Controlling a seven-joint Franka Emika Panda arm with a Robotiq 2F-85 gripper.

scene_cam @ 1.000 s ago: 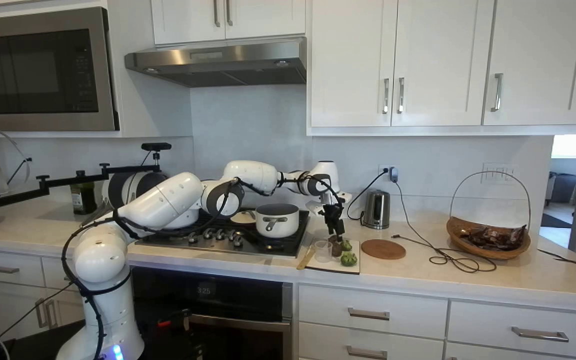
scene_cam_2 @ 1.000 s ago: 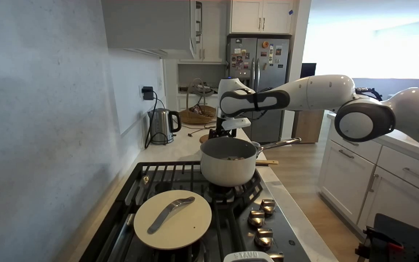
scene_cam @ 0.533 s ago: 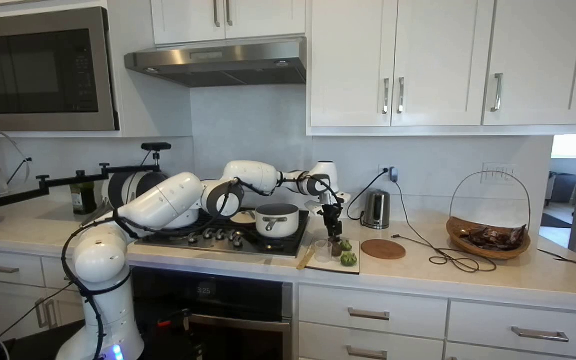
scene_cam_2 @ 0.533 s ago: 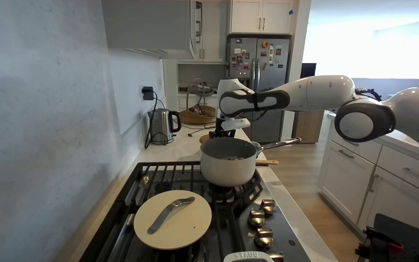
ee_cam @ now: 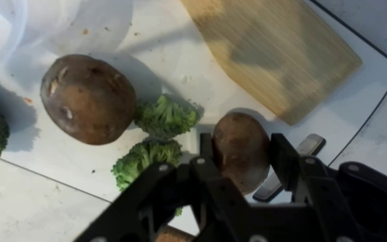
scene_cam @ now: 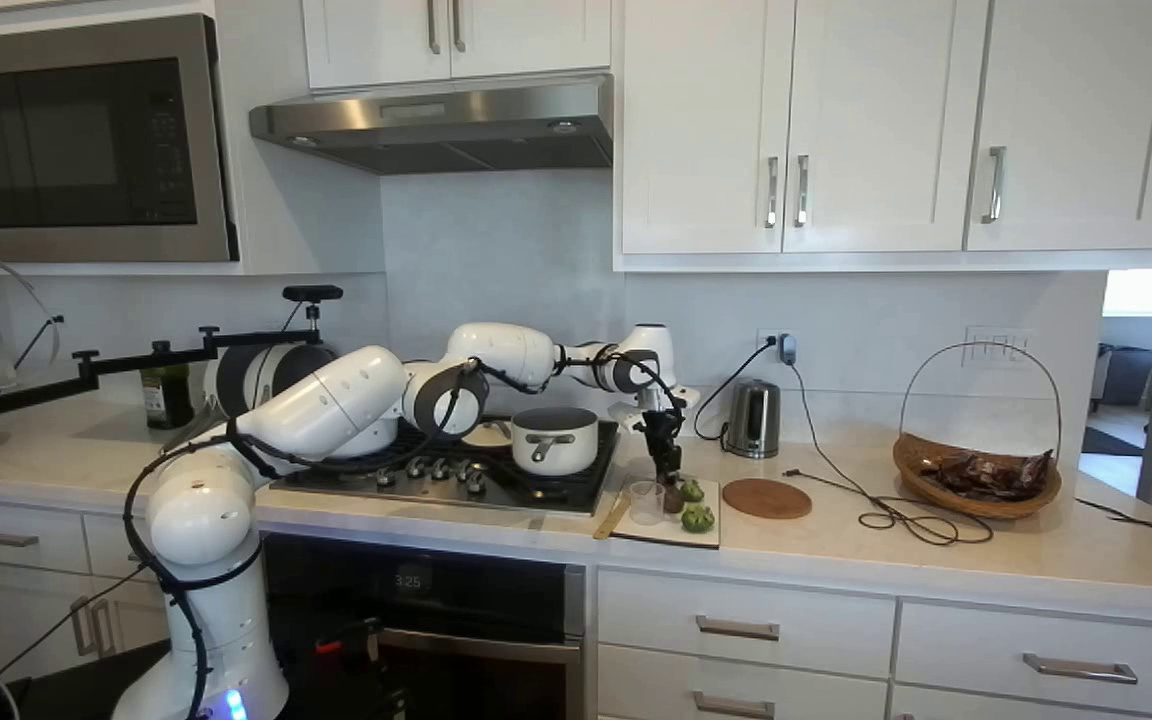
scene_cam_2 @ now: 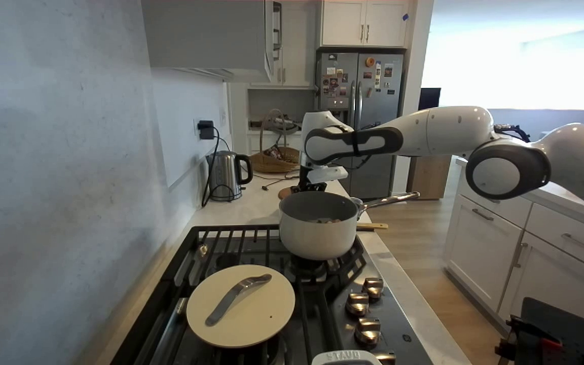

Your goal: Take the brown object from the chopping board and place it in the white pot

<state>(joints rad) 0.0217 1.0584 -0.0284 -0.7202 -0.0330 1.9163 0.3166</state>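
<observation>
In the wrist view, the brown object (ee_cam: 242, 161) is a small dark-brown lump with my gripper's (ee_cam: 241, 144) black fingers (ee_cam: 281, 151) pressed against both its sides. It is over the pale chopping board (ee_cam: 79, 164); whether it still touches the board I cannot tell. My gripper (scene_cam: 669, 473) reaches down at the back part of the chopping board (scene_cam: 658, 536) in an exterior view, where the held lump is hidden. The white pot (scene_cam: 561, 453) stands on the stove to the left of the board. In an exterior view that pot (scene_cam_2: 317, 238) blocks the fingertips and shows small pieces inside.
A larger brown lump (ee_cam: 89, 101) lies on the board, with green broccoli florets (ee_cam: 166, 117), a clear cup (ee_cam: 22, 40) and a wooden utensil (ee_cam: 274, 60) nearby. A flat brown disc (scene_cam: 766, 498) and a kettle (scene_cam: 754, 420) stand to the right. A lid (scene_cam_2: 244, 319) rests on the stove.
The arm has sunk slightly and shifted a little toward the pot side. My gripper's fingers have come together onto the brown object. Pot and board have stayed put.
</observation>
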